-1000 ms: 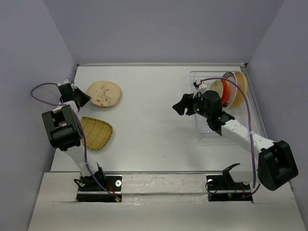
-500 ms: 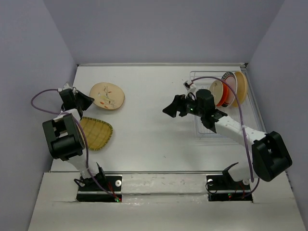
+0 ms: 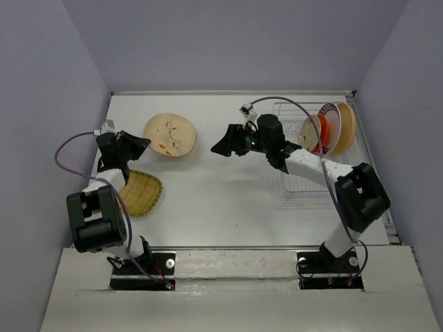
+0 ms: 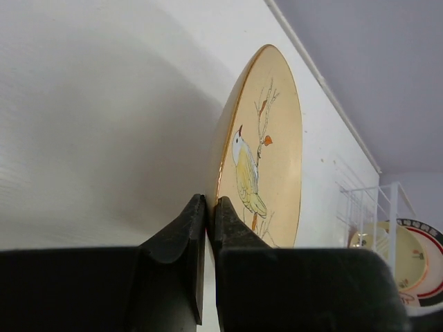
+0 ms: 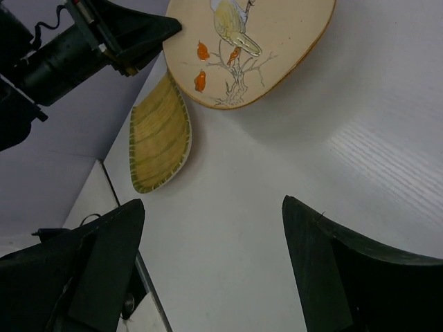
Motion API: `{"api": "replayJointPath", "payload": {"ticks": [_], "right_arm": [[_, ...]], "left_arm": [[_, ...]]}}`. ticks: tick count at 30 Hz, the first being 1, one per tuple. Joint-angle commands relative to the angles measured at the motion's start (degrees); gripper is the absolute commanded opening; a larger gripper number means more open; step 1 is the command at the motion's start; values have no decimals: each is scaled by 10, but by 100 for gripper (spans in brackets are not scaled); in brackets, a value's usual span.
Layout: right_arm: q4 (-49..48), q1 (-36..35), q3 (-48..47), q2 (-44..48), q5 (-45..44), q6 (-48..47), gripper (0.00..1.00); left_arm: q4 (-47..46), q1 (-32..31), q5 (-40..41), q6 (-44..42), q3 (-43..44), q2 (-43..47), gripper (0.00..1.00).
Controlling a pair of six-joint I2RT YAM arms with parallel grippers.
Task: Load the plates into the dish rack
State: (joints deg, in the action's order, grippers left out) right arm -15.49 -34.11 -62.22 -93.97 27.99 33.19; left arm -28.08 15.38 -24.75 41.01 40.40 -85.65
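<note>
Cream plate (image 4: pixel 271 124) rim between left fingers (image 4: pixel 176 238)

Three views, one plate

Top camera looks down from behind the arm bases (image 3: pixel 142 266) over the whole counter (image 3: pixel 221 187). Left wrist camera sits low against the patterned plate (image 4: pixel 266 152), facing the dish rack (image 4: pixel 392 207); right wrist camera faces back at it from farther off

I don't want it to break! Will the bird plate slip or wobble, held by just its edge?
Probably stiff: the bird plate holds its shape though gripped at one edge. It might slip or swing, since the left tool pinches only its glossy rim. It looks like glazed pottery, so a drop could chip it.
</note>
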Motion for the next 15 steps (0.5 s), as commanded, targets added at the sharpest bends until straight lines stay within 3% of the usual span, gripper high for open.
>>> {"api": "replayJointPath", "payload": {"ticks": [1,15], "right_arm": [[-10,-3,-60,-38,16,16,87],[76,-3,-174,-89,-34,-32,91]], "left_arm": [[-122,-19,-60,67,-5,86,6],[-127,-96,-140,83,-55,246,6]]}}
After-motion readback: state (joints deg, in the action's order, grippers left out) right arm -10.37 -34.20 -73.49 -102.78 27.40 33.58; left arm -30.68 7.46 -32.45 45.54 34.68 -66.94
